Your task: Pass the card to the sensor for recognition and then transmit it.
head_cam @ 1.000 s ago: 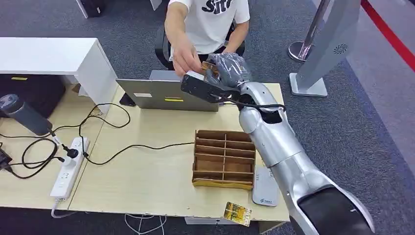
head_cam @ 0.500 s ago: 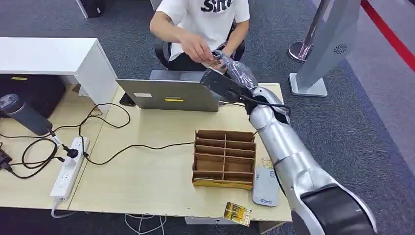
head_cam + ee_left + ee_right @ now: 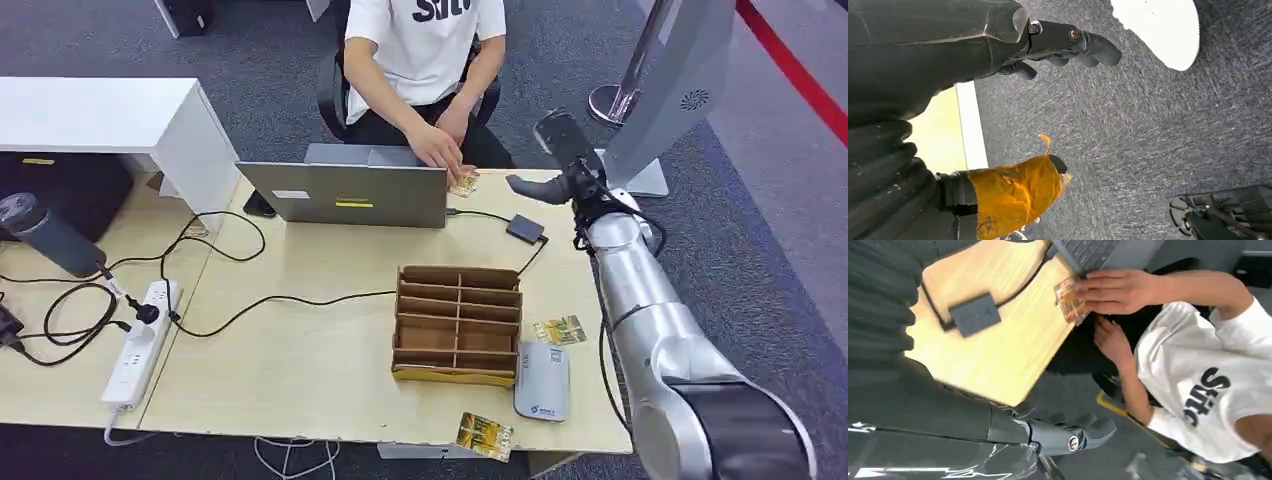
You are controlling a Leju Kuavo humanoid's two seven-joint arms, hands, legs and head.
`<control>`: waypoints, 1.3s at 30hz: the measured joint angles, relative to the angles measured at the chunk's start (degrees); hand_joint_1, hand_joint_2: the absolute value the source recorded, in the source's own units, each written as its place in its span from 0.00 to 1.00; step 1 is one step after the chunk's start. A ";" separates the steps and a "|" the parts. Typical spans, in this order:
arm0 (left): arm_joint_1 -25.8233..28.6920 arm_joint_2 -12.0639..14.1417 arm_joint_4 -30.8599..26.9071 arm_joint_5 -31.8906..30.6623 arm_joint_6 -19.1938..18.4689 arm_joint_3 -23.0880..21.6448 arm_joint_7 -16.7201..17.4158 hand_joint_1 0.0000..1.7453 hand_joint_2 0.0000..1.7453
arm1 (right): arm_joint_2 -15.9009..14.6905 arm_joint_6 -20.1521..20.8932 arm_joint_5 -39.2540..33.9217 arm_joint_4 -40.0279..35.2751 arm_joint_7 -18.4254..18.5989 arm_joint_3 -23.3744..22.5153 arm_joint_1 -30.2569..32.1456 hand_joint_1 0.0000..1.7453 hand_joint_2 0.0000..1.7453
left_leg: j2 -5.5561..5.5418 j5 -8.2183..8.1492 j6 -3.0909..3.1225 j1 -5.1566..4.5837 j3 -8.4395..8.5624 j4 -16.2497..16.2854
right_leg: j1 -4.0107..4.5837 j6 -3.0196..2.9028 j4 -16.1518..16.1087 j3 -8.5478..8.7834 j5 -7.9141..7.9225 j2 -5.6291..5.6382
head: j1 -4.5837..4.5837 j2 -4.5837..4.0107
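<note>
A person's hand (image 3: 437,150) presses a yellow card (image 3: 462,185) onto the desk beside the laptop; the right wrist view shows that card (image 3: 1068,300) under their fingers (image 3: 1118,290). A small dark sensor box (image 3: 524,228) on a cable lies just right of it, also in the right wrist view (image 3: 975,315). My right hand (image 3: 560,160) hovers off the desk's far right corner, fingers spread and empty (image 3: 1068,435). My left hand (image 3: 948,55) hangs over grey carpet, holding nothing, its thumb wrapped in orange tape (image 3: 1018,192). Another card (image 3: 559,330) lies by a grey flat device (image 3: 542,380).
A wooden divider box (image 3: 458,322) stands mid-desk, with the laptop (image 3: 345,190) behind it. A third card (image 3: 485,435) overhangs the front edge. Cables, a power strip (image 3: 140,340) and a grey bottle (image 3: 45,235) lie left. A white stand (image 3: 660,100) rises beside my right arm.
My right hand released the card to the person and swung away to the right. The person lowered the card to the desk beside the laptop.
</note>
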 joint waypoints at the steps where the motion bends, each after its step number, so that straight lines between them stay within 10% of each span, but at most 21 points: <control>1: -0.13 -0.02 0.00 -0.15 -0.04 0.00 0.11 0.00 1.00 | -1.01 0.50 -3.21 1.07 0.28 -2.17 0.01 0.00 1.00 | -0.13 0.01 0.00 0.01 0.01 0.01 | 0.01 0.01 -0.01 0.01 -0.01 -0.11 | 0.00 0.00; 14: -0.54 0.02 0.00 -1.99 -0.26 0.00 0.59 0.00 1.00 | -17.88 2.94 -26.36 12.78 3.89 -33.49 18.96 0.00 1.00 | -0.58 -0.26 0.40 -0.01 -0.08 0.03 | 0.01 0.33 -0.24 0.33 -0.27 -0.59 | 0.04 0.00; 21: -0.53 0.04 0.00 -1.99 -0.20 0.00 0.46 0.00 1.00 | -18.29 4.00 -27.33 13.16 3.69 -34.99 21.39 0.00 1.00 | -0.59 -0.30 0.46 0.00 -0.08 0.01 | 0.02 0.33 -0.24 0.34 -0.30 -0.61 | 0.02 0.00; 23: 0.08 0.13 0.00 -1.68 0.02 0.00 -0.11 0.00 1.00 | -18.49 6.82 -26.48 14.84 1.03 -39.38 32.95 0.00 1.00 | -0.46 -0.37 0.43 -0.02 -0.13 -0.05 | 0.00 0.33 -0.20 0.30 -0.38 -0.50 | 0.02 0.00; 32: 1.12 0.28 0.00 -0.74 1.03 0.35 -0.39 0.00 1.00 | -15.56 7.27 -23.37 17.35 3.98 -40.73 43.09 0.00 1.00 | -0.53 -0.38 0.45 -0.02 -0.02 -0.05 | 0.00 0.37 -0.22 0.43 -0.45 -0.60 | 0.02 0.00; 33: 1.24 0.31 0.00 -0.65 1.09 0.55 -0.39 0.74 1.00 | -14.99 6.88 -22.80 17.57 4.72 -40.73 44.36 0.81 1.00 | -0.52 -0.40 0.46 -0.01 -0.05 -0.05 | 0.01 0.33 -0.22 0.43 -0.48 -0.60 | 0.02 0.00; 34: 1.33 0.35 0.00 -0.63 1.12 0.70 -0.42 1.00 1.00 | -14.29 6.64 -22.43 17.85 5.44 -40.73 45.43 1.00 1.00 | -0.50 -0.45 0.41 -0.01 -0.05 -0.06 | 0.01 0.30 -0.21 0.42 -0.49 -0.58 | 0.00 0.00; 39: 1.84 0.44 0.00 0.31 0.35 2.01 -1.55 1.00 1.00 | -11.26 5.94 -22.32 18.70 8.59 -40.73 48.67 1.00 1.00 | -0.40 -0.50 0.35 -0.01 0.02 -0.07 | 0.01 0.29 -0.21 0.43 -0.53 -0.48 | 0.00 -0.02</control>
